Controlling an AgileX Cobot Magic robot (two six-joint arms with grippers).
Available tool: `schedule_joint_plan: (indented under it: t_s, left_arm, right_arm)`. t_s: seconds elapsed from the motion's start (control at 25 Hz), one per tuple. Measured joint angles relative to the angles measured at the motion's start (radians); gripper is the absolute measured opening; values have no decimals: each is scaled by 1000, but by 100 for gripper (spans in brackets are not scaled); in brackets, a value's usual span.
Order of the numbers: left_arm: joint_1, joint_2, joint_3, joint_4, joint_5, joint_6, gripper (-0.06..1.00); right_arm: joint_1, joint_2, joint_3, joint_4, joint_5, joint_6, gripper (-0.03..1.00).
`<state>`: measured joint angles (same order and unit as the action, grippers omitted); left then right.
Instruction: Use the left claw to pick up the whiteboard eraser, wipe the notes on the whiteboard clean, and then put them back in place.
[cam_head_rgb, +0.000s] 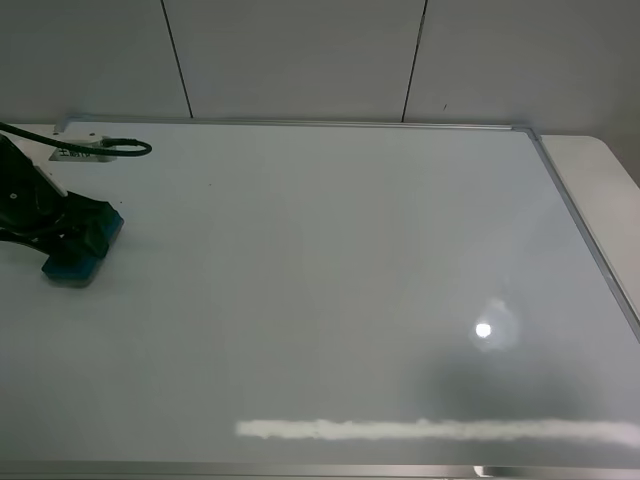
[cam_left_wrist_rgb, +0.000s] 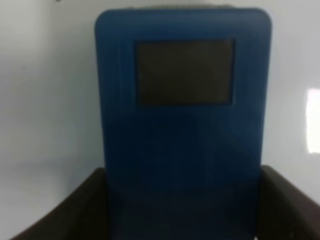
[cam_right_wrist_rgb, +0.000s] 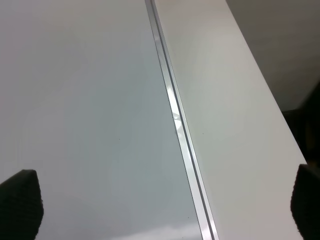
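Eraser (cam_head_rgb: 83, 245) and left gripper (cam_head_rgb: 62, 236) sit together at the middle left of the overhead frame, on the whiteboard (cam_head_rgb: 330, 280) — the blue block lies between the dark fingers (cam_left_wrist_rgb: 85, 210), which press both its long sides in the left wrist view, so the jaws are clamped on it. Its long axis runs straight out from the gripper, from lower left to upper right overhead. No notes show on the board. The right gripper (cam_right_wrist_rgb: 165, 210) hangs spread wide, holding nothing, over the board's metal frame (cam_right_wrist_rgb: 172, 115) — well apart from the eraser.
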<state>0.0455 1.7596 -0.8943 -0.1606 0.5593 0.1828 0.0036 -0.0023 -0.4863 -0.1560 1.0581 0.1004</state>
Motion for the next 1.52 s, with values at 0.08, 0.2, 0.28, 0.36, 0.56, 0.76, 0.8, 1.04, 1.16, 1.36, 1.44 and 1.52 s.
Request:
schedule_joint_plan:
  t_s: [0.08,0.2,0.28,0.36,0.56,0.76,0.8,1.04,1.16,1.36,1.44,1.52]
  left_arm:
    - [0,1,2,-2,-12,1,56]
    - [0,1,3,-3,-16,3,56]
    - [0,1,3,-6,-18,5,56]
    - [0,1,3,-8,-20,13,56]
    - [0,1,3,-10,-23,58,64]
    - [0,1,3,-8,-23,64,96]
    - [0,1,3,-8,-23,64,98]
    - [0,1,3,-8,-20,66,99]
    - [0,-1,3,-8,-20,67,99]
    - [0,-49,4,-8,-19,67,99]
    - [0,-92,4,-8,-14,67,99]
    - [0,-153,4,-8,2,67,99]
  right_arm:
    - [0,0,0,0,0,0,99]
    - [0,0,0,0,0,0,99]
    - [0,0,0,0,0,0,99]
    - [0,0,0,0,0,0,99]
    - [0,0,0,0,0,0,99]
    - [0,0,0,0,0,0,99]
    - [0,0,0,0,0,0,99]
    - [0,0,0,0,0,0,99]
    - [0,0,0,0,0,0,99]
    - [0,0,0,0,0,0,99]
    - [0,0,0,0,0,0,99]
    - [0,0,0,0,0,0,99]
